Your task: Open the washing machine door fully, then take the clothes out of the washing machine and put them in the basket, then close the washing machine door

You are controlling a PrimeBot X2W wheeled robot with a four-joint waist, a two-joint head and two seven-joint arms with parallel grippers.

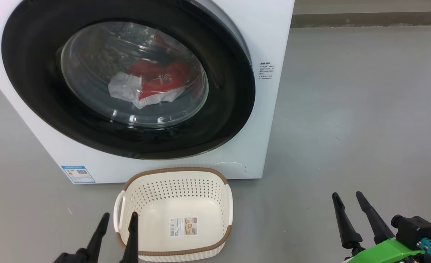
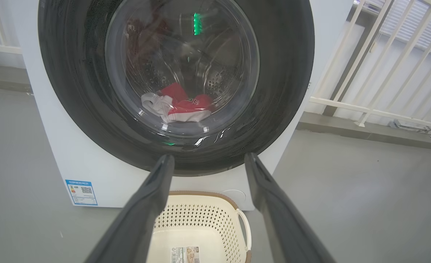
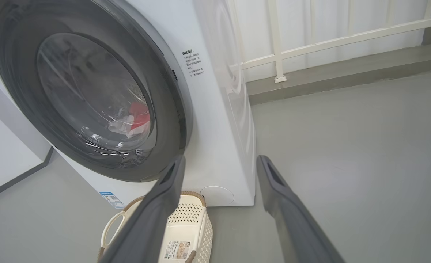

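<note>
1. Far left, down low: a small blue sticker on the bottom front corner of the washing machine, the big white box across the top left of the head view.
2. The left end effector is at the bottom of the head view, its two dark fingers spread with a clear gap. It's holding nothing and touching nothing. One finger overlaps the basket's left rim in that view, but I can't tell how far above it is. In its own wrist view the fingers point at the lower edge of the door.
3. The basket stands on the grey floor just in front of the washing machine, under the door. You can read off a label on its bottom.
4. The washing machine door lies against the machine's front. I can't tell if it's latched.
5. The clothes are inside the drum, a red and white heap seen through the glass.
6. The right end effector is at the lower right with its fingers also apart and empty, over bare floor and well apart from the basket and machine.
7. A white railing runs behind on the right.
</note>
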